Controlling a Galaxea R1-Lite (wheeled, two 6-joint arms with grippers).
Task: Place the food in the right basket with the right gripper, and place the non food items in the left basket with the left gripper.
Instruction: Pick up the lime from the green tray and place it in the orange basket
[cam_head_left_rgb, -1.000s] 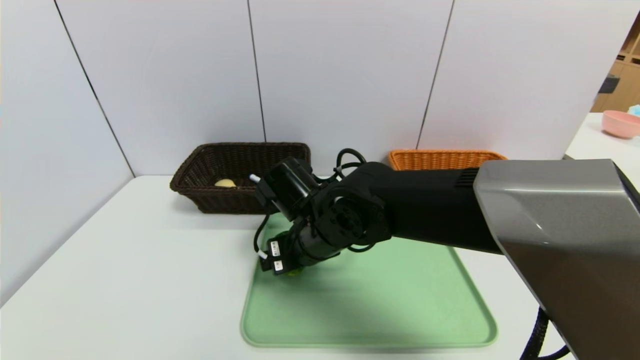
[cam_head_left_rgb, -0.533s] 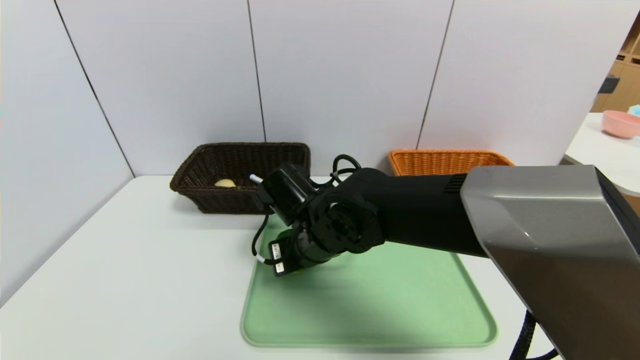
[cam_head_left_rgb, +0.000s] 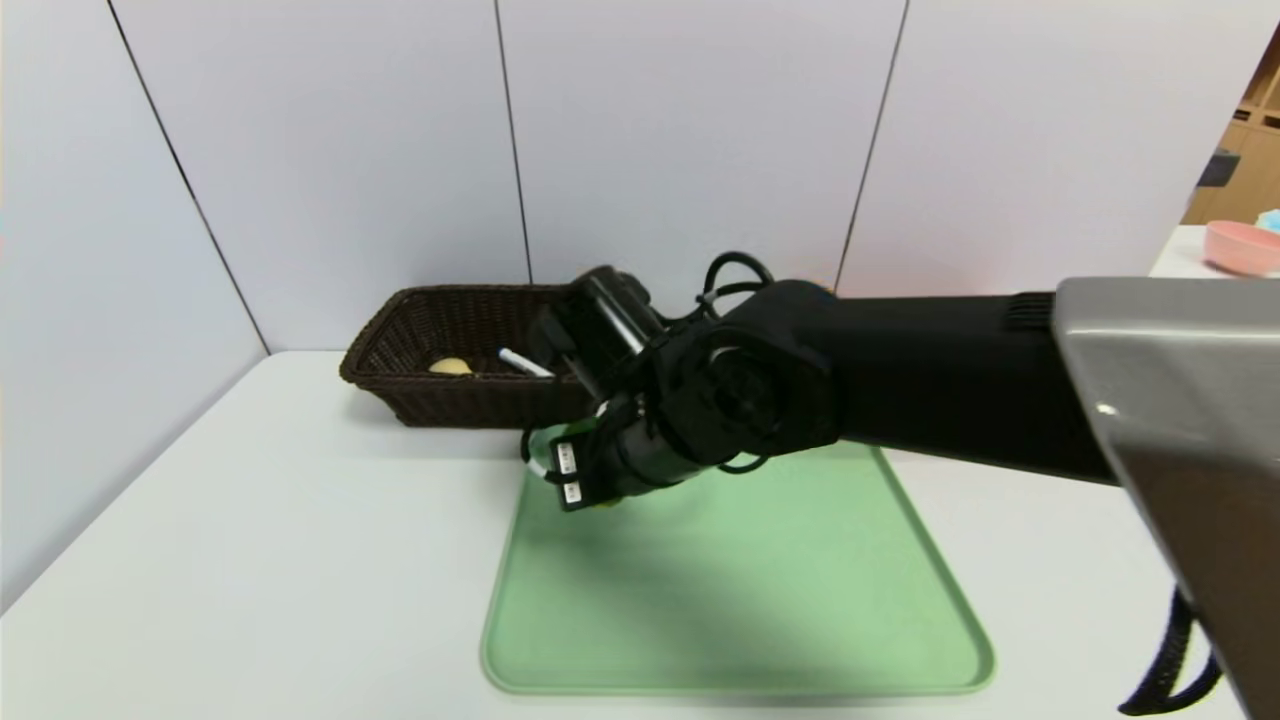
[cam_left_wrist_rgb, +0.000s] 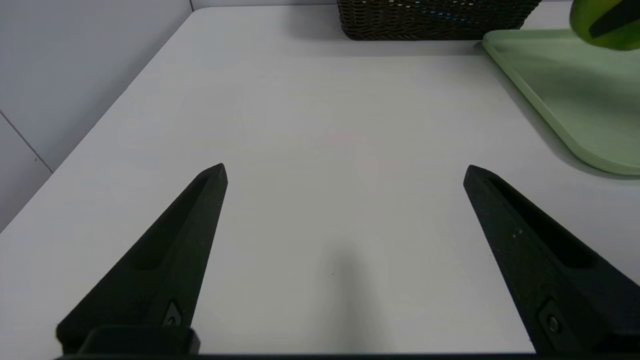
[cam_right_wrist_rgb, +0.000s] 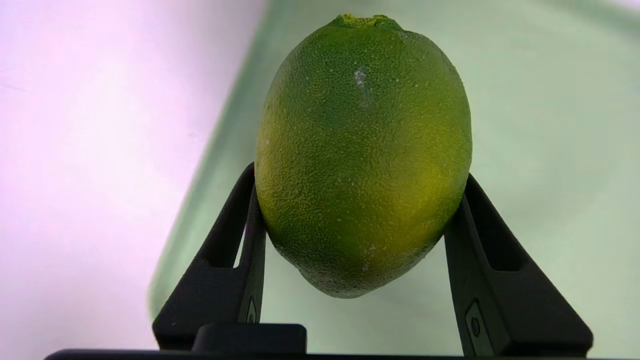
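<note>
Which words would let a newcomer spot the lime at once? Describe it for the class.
Find the pale green tray on the white table, then look just above its far left part, where the right end effector grips something. That is the lime: rounded, pebbly-skinned, dark green with a yellow patch, unlike the slim white marker in the dark brown wicker basket.

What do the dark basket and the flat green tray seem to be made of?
Dark basket: woven strands, matte brown; wicker or a plastic imitation.
Tray: probably moulded plastic, smooth with a soft sheen, judging by its rounded, seamless rim.
</note>
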